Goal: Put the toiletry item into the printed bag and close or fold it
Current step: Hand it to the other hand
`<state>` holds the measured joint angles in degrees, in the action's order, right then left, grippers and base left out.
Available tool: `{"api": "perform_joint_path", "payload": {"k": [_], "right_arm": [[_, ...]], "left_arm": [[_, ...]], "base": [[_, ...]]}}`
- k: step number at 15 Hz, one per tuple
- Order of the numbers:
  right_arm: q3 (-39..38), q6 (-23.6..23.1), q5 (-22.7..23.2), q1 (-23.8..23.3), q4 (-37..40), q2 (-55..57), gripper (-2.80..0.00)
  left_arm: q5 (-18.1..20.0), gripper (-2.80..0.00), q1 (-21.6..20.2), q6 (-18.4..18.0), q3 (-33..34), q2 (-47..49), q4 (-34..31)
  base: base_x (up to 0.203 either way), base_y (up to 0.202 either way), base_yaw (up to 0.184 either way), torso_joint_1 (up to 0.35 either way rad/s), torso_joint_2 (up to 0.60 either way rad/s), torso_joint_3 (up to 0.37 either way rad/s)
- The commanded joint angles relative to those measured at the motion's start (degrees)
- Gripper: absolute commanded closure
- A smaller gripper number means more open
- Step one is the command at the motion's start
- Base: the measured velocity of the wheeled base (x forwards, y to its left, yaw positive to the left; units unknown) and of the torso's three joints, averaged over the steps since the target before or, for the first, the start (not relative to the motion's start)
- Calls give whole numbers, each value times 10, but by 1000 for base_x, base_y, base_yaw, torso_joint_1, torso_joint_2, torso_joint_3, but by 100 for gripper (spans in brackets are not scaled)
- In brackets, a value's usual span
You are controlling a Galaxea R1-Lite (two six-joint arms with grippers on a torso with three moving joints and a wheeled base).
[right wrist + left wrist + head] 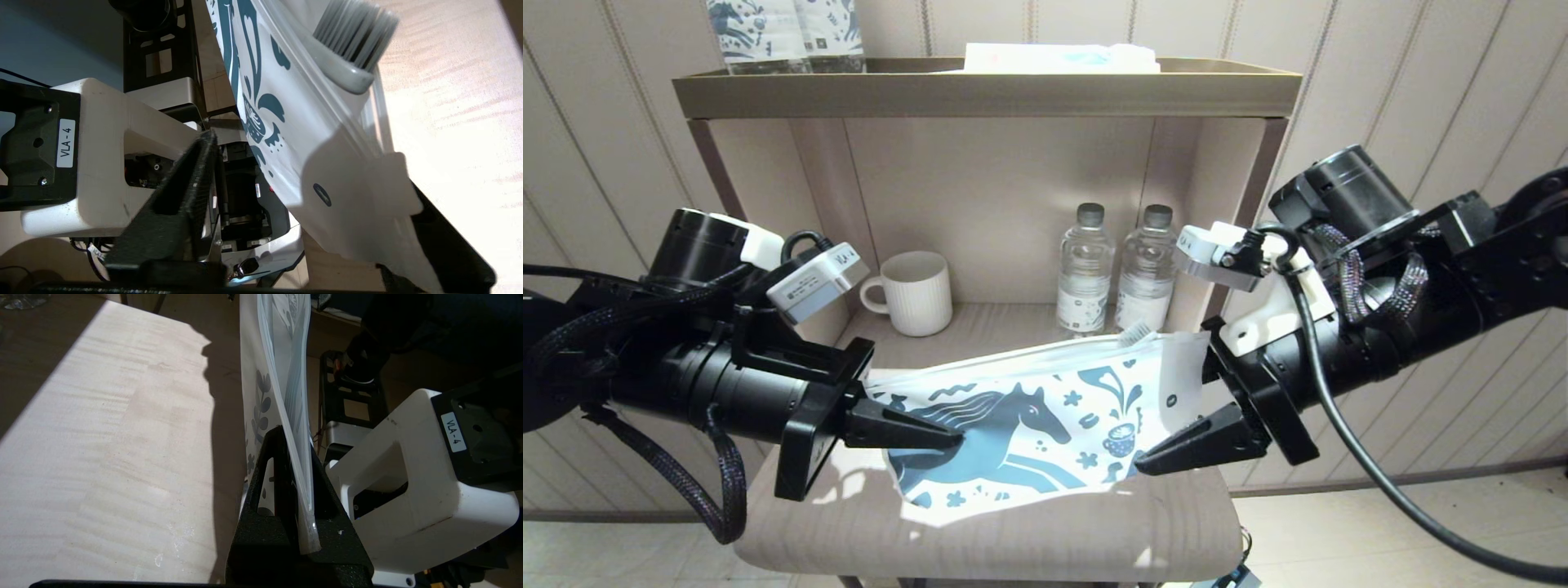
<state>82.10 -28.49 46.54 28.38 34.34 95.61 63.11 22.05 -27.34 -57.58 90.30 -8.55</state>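
Observation:
The printed bag (1029,425), a white pouch with a dark blue horse, hangs flat above the stool-like table between my two grippers. My left gripper (931,426) is shut on the pouch's left end; in the left wrist view its fingertips (282,435) pinch the pouch edge (282,375). The toothbrush's bristle head (1135,331) pokes out of the pouch's top right corner, and the rest of it is inside. My right gripper (1156,408) stands open around the pouch's right end. In the right wrist view the pouch (310,122) leans against one finger and the bristles (351,45) show beyond it.
Behind the pouch is an open shelf holding a ribbed white mug (915,292) and two water bottles (1086,269). The shelf's top tray (980,90) carries printed-label bottles (760,33) and a white folded item (1062,57). The beige tabletop (980,539) lies below.

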Motion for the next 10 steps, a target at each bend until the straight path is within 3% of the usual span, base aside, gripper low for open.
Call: {"api": "perform_joint_path", "payload": {"k": [1, 10], "right_arm": [[-2, -2, 3, -5, 2, -1, 0], [-2, 0, 23, -1, 2, 1, 0]], "left_arm": [[3, 0, 0, -2, 0, 1, -1], [3, 0, 0, -2, -1, 0, -2]], "base": [[0, 0, 0, 0, 0, 0], [0, 0, 0, 0, 0, 0]]}}
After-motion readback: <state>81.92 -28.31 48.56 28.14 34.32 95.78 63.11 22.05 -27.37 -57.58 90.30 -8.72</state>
